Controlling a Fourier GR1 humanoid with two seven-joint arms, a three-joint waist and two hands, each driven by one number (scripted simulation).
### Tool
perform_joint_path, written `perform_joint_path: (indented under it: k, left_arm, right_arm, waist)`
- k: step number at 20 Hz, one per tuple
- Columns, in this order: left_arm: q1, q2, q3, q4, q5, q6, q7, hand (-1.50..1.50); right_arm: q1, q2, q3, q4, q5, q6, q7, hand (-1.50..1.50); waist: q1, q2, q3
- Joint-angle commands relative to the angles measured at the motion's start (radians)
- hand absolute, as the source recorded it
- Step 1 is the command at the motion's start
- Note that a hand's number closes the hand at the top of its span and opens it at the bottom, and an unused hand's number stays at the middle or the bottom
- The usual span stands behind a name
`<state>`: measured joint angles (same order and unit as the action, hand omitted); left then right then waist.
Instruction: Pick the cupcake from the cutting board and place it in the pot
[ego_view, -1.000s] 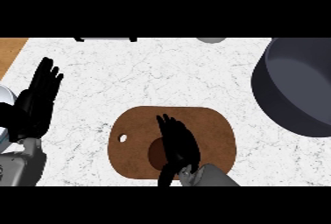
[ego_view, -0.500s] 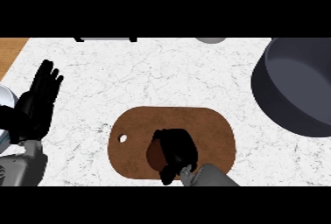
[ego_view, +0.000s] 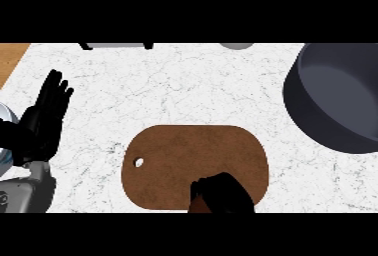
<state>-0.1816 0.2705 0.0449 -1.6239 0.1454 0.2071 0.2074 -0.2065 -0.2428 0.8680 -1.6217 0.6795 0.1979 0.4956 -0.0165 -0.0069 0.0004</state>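
A brown wooden cutting board (ego_view: 184, 157) with a small hole lies on the white counter in the lower middle. My right hand (ego_view: 221, 194) is at its near edge, fingers curled into a fist. A sliver of brown, the cupcake (ego_view: 196, 204), peeks out under the fingers; the rest is hidden by the hand. The dark grey pot (ego_view: 336, 95) stands at the right edge, partly out of view. My left hand (ego_view: 40, 125) rests open at the left edge, fingers up.
A wooden strip (ego_view: 11, 57) shows at the far left corner. At the back edge sit a grey object (ego_view: 114, 45) and a round grey thing (ego_view: 236, 45). White marbled counter (ego_view: 184, 90) lies between the board and the pot.
My right hand went from flat over the cupcake to curled round it, then drew back toward the near edge of the board with it. The left hand barely moved.
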Motion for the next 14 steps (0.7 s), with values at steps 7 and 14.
perform_joint_path:
  k: [7,14]
  left_arm:
    - [0.004,0.003,0.017,-0.032,-0.012,-0.004,0.029,0.00]
    - [-0.008,0.017,0.051,0.003,-0.001,-0.017,0.001,0.00]
  right_arm:
    - [0.298,-0.410,-0.047,-0.524,0.025,-0.023,-0.134,1.50]
    - [0.372,-0.347,-0.273,-0.704,-0.017,-0.254,-0.115,1.50]
  waist:
    - [0.002,0.003,0.000]
    - [-0.021,0.001,0.000]
